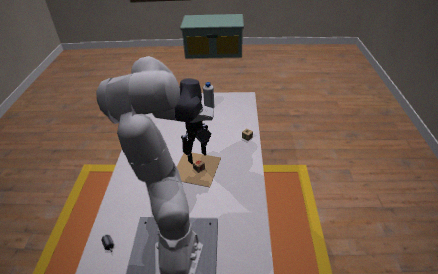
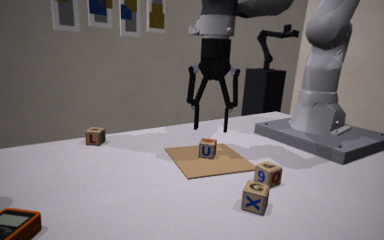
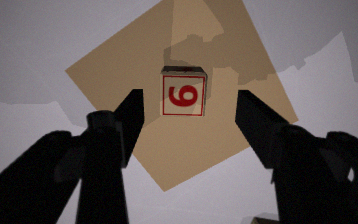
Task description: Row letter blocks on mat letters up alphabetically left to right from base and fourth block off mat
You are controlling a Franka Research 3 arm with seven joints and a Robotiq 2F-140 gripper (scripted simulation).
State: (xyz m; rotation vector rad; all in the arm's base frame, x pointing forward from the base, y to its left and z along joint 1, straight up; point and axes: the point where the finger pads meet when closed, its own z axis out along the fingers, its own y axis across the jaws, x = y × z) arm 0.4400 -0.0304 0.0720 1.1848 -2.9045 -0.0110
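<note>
The mat (image 1: 208, 179) (image 2: 224, 168) (image 3: 165, 170) bears one block (image 1: 199, 166) (image 2: 207, 149) (image 3: 183, 95); its top shows a red 6 or 9, lying sideways in the wrist view, and one side a blue U. My gripper (image 1: 197, 157) (image 2: 210, 130) (image 3: 190, 105) is partly open and empty above this block, one finger on each side in the wrist view. A block (image 1: 247, 134) (image 2: 95, 137) with a red L on its side stands off the mat. In the exterior view, a block (image 2: 255, 198) with G on top stands near a block (image 2: 268, 174) with a dark, hard-to-read top, both off the mat.
A bottle (image 1: 208, 95) stands at the far end of the table. An orange multimeter (image 2: 14, 223) lies at the front left in the exterior view. A small dark object (image 1: 107, 243) lies left of the robot's base plate (image 1: 141, 245). The arm hides part of the table in the top view.
</note>
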